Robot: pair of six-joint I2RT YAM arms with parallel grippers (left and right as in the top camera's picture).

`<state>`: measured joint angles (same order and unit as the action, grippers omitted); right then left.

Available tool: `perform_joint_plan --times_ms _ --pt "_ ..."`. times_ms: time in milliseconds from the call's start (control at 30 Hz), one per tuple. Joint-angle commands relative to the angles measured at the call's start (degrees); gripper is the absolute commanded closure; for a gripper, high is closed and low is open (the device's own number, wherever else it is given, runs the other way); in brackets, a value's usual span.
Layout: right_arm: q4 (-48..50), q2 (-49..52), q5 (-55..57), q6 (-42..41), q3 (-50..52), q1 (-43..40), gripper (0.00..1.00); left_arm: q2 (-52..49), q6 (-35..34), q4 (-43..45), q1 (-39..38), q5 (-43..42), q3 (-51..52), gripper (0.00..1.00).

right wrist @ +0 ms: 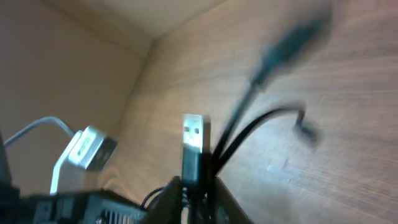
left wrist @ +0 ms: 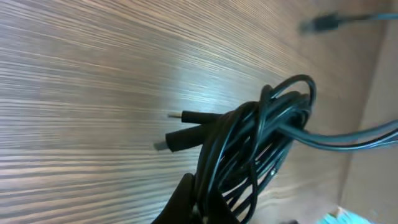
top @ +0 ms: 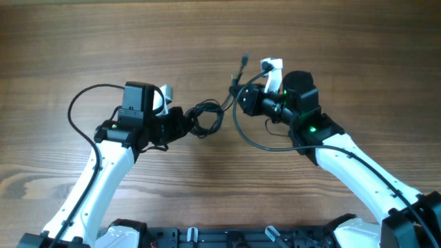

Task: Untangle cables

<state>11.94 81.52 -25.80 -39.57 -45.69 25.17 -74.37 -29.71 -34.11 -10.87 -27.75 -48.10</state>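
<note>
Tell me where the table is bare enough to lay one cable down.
Bare: the table beyond the left pincer and the right pincer, and its near middle. Crowded: between the pincers, where the cables run.

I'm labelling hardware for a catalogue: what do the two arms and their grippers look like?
Both arms are alike: the left arm and right arm have smooth white links ending in boxy black wrist units. The left gripper and right gripper are black. A black cable loops beside the left arm; a green light glows on the right.
</note>
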Motion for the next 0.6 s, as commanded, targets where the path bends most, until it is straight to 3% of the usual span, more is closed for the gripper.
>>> perform_joint_plan --times_ms 0,67,133,167,200,233,367,433,533,567 --pt "-0.9 -0.8 1.6 -0.5 -1.8 -0.2 0.80 0.1 -0.5 0.2 0.1 3.6 -0.1 0.96" --pt "-0.7 -0.8 -0.9 -1.4 -1.8 -0.2 0.84 0.1 -0.5 0.2 0.1 3.6 -0.1 0.96" --pt "-0.9 -0.7 -1.7 -2.6 -1.8 0.0 0.70 0.1 -0.5 0.2 0.1 3.6 -0.1 0.96" --pt "-1.2 -0.7 -1.4 -2.6 -1.8 0.2 0.47 0.1 -0.4 0.3 0.1 3.6 -0.1 0.96" --pt "-1.9 -0.7 -1.2 -2.8 -1.8 0.3 0.16 0.1 -0.3 0.5 0.1 3.7 -0.1 0.96" --pt "-3.4 -0.7 -1.3 -5.1 -1.8 0.4 0.00 0.1 -0.1 0.8 0.2 3.7 -0.1 0.96" --pt "-12.9 -0.7 -1.3 -21.5 -1.0 1.1 0.00 0.1 -0.4 2.0 0.2 3.6 -0.1 0.96" --pt "-17.2 -0.2 -1.3 -33.8 0.5 3.4 0.02 0.1 -0.8 3.6 0.4 3.5 -0.1 0.96" --pt "-15.3 2.0 -0.1 -44.6 1.3 8.0 0.17 0.2 -0.8 5.6 1.1 1.8 -0.2 0.96" --pt "-14.5 3.7 1.8 -52.6 1.3 10.5 0.16 0.2 -0.8 6.2 1.3 -0.2 -0.2 0.96"
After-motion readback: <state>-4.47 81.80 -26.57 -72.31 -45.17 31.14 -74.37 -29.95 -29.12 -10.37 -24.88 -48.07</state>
